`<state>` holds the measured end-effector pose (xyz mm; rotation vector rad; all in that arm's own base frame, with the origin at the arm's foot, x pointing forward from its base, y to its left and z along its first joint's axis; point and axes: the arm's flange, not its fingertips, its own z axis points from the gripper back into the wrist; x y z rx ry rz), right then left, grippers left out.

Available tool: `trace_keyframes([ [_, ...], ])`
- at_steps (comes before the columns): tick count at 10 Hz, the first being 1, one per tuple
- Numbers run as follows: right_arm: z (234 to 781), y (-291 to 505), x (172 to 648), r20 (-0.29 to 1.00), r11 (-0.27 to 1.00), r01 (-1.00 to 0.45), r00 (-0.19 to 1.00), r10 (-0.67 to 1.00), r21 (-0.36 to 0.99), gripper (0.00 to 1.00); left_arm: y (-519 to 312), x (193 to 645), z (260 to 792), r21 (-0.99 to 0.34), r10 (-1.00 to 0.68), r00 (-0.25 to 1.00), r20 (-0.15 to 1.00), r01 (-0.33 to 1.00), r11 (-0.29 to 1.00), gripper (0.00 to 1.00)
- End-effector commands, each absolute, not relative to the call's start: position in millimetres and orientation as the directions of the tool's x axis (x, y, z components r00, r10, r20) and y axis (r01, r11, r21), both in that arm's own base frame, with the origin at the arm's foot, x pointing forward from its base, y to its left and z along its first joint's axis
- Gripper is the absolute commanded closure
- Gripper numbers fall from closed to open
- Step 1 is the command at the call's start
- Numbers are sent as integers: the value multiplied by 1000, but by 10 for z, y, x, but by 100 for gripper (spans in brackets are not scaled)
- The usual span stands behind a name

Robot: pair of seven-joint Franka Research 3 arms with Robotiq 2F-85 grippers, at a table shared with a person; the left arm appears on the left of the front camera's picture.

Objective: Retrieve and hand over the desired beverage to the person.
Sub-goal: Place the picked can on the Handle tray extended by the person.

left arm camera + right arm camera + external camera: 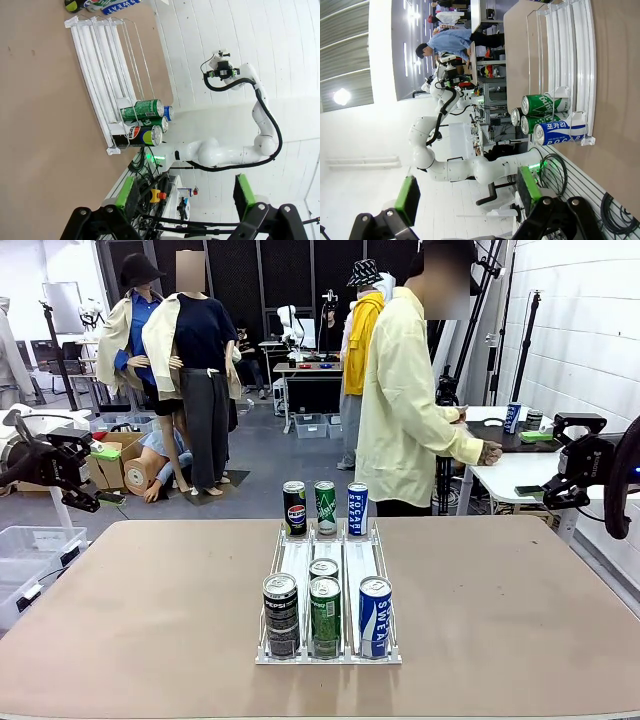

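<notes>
left end effector (184,197) – agape, empty | right end effector (467,192) – agape, empty | person (405,400) beyond can rack (328,585)

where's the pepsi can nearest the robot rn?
Front view: the near Pepsi can stands upright at the front of the white rack's left lane, right beside the green can, on the tan table.

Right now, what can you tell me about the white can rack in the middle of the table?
The white rack looks like plastic, with three lanes split by thin clear or wire dividers. It lies flat at the centre of the tan table, lengthwise from the robot's side toward the person's. Its near end holds a black Pepsi can, two green cans one behind the other, and a blue Pocari Sweat can. Three more cans stand at its far end. Both grippers are far from it.
</notes>
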<state>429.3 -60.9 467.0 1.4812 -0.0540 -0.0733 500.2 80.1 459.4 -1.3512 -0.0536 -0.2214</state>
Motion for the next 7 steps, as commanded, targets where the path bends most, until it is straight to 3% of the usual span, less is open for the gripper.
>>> trace_keyframes([
  [1,4673,-592,4293,-9,98,18,996,-86,995,0,803,4992,4628,-960,-126,977,171,194,203,0],
  [7,4673,-592,4293,-9,98,18,996,-86,995,0,803,4992,4628,-960,-126,977,171,194,203,0],
])
